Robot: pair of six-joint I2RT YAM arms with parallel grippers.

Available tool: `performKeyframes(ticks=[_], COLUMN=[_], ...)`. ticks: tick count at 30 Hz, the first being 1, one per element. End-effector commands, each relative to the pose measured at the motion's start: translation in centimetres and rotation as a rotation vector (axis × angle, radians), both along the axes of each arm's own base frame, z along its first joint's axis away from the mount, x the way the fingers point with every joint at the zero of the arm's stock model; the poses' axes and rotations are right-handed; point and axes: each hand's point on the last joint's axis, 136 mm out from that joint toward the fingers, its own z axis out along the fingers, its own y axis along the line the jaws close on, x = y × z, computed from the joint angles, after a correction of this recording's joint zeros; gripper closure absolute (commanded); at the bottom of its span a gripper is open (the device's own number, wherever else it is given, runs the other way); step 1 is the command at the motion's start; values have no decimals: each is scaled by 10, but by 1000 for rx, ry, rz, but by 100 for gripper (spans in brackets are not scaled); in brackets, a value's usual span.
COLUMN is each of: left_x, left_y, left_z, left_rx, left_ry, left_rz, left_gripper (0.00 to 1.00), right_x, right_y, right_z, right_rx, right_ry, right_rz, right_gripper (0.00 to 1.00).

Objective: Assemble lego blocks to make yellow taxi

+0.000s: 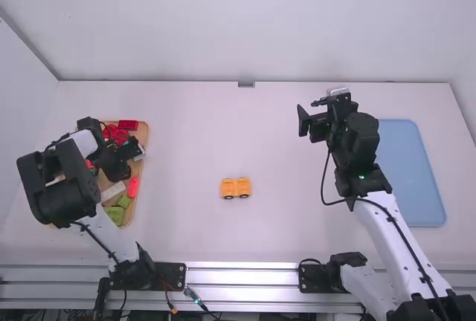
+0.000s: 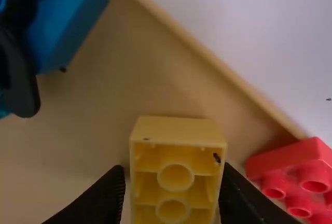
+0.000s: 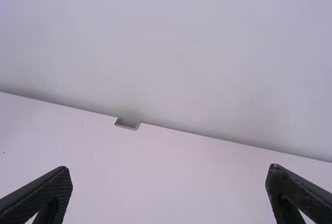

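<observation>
Left pincer [image 1: 139, 150] is down at the wooden tray [image 1: 146, 134], by its right edge, far half. Fingers spread, 1 per side of a yellow block [image 2: 176, 130] lying hollow side up, slim gap on 1 side. Red block [image 2: 311, 156] near it. Right pincer [image 1: 309, 111] wide, over the bench [image 1: 186, 150], right half, toward the far edge. Yellow car [image 1: 236, 188] with black wheels sits mid-bench, nearer the near edge. Blue tray [image 1: 416, 176] at bench's right edge.
</observation>
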Motion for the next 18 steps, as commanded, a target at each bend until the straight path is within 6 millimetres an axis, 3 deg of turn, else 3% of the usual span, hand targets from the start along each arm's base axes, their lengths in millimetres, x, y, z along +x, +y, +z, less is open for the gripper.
performKeyframes(ticks=[1, 9, 12, 16, 18], left_x=[-6, -2, 1, 12, 25], left_y=[-2, -1, -2, -3, 2], left_z=[-7, -7, -5, 6, 21], left_rx=[-16, -12, -23, -46, -56], left_ry=[23, 7, -9, -28, -59], left_rz=[6, 5, 8, 64, 155], left_gripper=[56, 66, 63, 63, 70], right_x=[4, 4, 4, 4, 4], right_y=[1, 1, 1, 2, 2], right_z=[21, 21, 21, 21, 21], right_rx=[7, 7, 8, 8, 12], right_ry=[-43, -43, -43, -43, -41], right_rz=[2, 2, 2, 4, 5], right_gripper=[1, 1, 1, 1, 1])
